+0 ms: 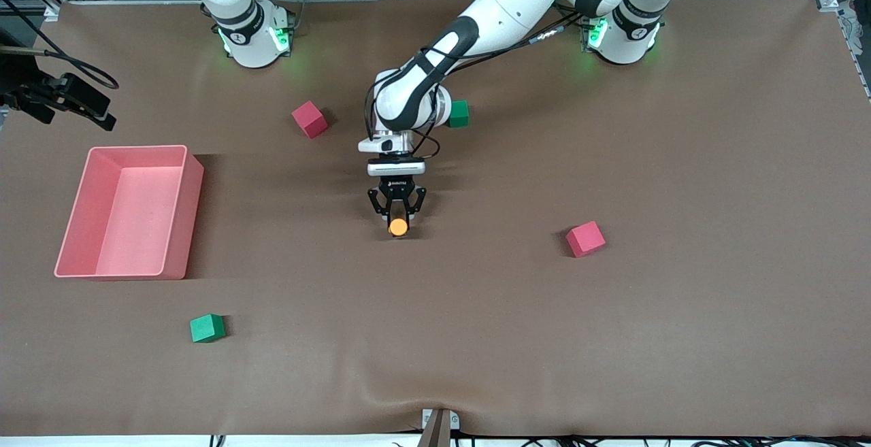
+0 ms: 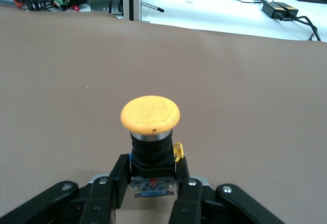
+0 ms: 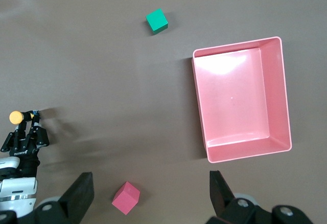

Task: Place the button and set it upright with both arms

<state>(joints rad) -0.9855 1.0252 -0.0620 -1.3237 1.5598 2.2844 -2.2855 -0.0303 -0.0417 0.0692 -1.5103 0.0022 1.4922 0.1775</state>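
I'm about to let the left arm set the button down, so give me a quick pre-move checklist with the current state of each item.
1. Left gripper holds the button by its dark body, jaws shut on it: ok.
2. Orange cap free of the fingers: ok.
3. Brown table around the button bare, nearest red cube well apart: ok.
4. Button already resting on the table: cannot tell.
5. Right gripper open, high over the table near the pink bin, away from the button: ok.
6. Button upright: ok, it stands across the jaws, cap pointing up.
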